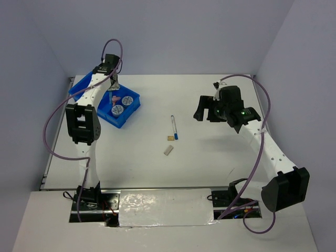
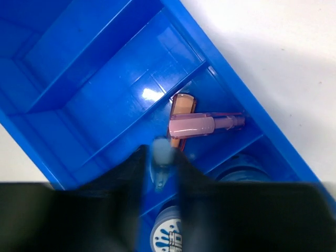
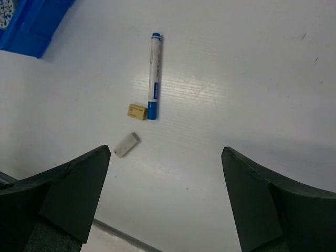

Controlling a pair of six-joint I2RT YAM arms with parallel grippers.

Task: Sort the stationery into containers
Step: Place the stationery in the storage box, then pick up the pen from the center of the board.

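The blue tray (image 1: 86, 84) sits at the far left, with two round discs (image 1: 126, 100) (image 1: 117, 109) in its near compartments. My left gripper (image 1: 114, 84) hangs above it. In the left wrist view a pink stick (image 2: 205, 125) lies across an orange stick (image 2: 181, 107). A blurred pale-blue thing (image 2: 163, 149) fills the narrow gap of the left gripper (image 2: 163, 157); grip unclear. My right gripper (image 3: 166, 152) is wide open and empty above the table. The white-and-blue pen (image 3: 154, 73), tan cube (image 3: 137, 111) and grey block (image 3: 126, 144) lie ahead of it.
The tray's dividers (image 2: 121, 126) form long compartments; those on the far side hold nothing. A disc with a patterned white top (image 2: 170, 236) sits just under the left fingers. The tray's corner (image 3: 31, 26) shows at the top left of the right wrist view.
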